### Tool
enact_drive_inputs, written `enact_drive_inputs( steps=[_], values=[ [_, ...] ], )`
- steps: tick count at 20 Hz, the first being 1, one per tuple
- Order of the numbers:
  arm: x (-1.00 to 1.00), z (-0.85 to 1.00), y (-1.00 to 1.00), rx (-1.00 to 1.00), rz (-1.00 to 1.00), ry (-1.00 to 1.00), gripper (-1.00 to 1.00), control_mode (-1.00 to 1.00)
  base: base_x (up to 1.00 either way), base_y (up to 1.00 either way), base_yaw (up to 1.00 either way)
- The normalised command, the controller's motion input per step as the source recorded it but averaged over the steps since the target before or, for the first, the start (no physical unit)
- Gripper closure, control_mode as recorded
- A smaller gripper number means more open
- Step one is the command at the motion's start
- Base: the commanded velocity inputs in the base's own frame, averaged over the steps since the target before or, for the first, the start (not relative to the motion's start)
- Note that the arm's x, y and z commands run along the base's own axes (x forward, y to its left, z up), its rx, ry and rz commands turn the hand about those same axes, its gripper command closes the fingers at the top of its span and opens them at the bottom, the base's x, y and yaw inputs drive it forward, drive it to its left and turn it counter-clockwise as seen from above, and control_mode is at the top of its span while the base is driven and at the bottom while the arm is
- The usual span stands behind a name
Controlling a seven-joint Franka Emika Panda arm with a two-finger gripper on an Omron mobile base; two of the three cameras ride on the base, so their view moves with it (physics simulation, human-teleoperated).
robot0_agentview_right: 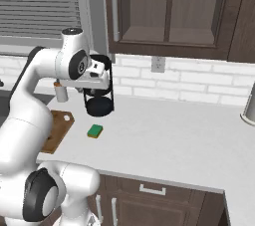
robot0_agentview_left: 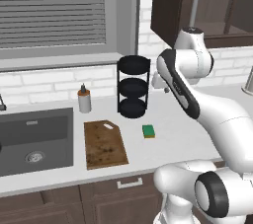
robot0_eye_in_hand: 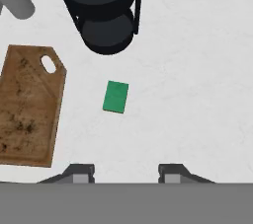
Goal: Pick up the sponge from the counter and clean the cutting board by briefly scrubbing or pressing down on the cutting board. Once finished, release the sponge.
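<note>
Glossy white rounded arm (robot0_agentview_left: 207,104) segments with dark joint bands, and a pincer (robot0_eye_in_hand: 126,172) with 2 dark tips.

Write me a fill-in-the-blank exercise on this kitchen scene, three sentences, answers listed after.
1. The sponge lies on the counter between the cutting board and the ____ side of the hand view.
2. The gripper hangs above the counter with its fingers ____.
3. The black tiered rack stands ____ the sponge, toward the wall.

Missing words: right; open; behind
</note>
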Motion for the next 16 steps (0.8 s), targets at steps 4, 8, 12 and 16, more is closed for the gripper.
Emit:
enact_drive_inputs(
  steps=[4,8,12,16],
  values=[
    [-0.04,0.0,0.0,0.0,0.0,0.0,-1.0,-1.0,0.0,0.0,0.0],
    [-0.21,-0.37,0.11,0.0,-0.07,0.02,-1.0,-1.0,0.0,0.0,0.0],
    [-0.05,-0.71,0.37,-0.03,-0.07,0.19,-1.0,-1.0,0.0,0.0,0.0],
    [0.0,-0.86,0.15,-0.02,-0.04,0.26,-1.0,-1.0,0.0,0.0,0.0]
  ],
)
